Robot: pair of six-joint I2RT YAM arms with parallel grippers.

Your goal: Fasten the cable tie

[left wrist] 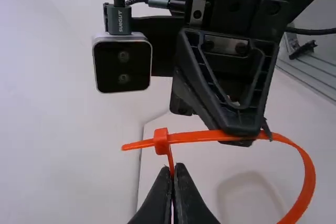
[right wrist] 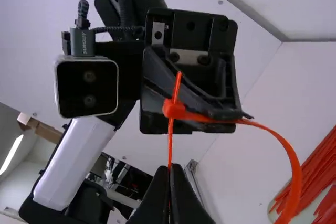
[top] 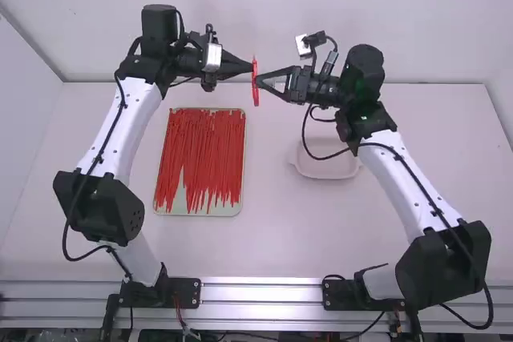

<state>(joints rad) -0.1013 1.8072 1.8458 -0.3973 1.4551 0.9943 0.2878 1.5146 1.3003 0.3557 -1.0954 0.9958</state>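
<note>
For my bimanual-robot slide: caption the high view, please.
Left hand and right hand pinch a looped red cable tie in the air, beyond a tray of spare ties.

The orange-red cable tie (top: 256, 82) is up in the air at the far middle, standing on edge, bent into a loop, tail threaded through its head.

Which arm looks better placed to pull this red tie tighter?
Probably right: the right end effector pinches the cable tie on the strap threaded through its head, so it can feed more through, while the left end effector steadies the head side.
</note>
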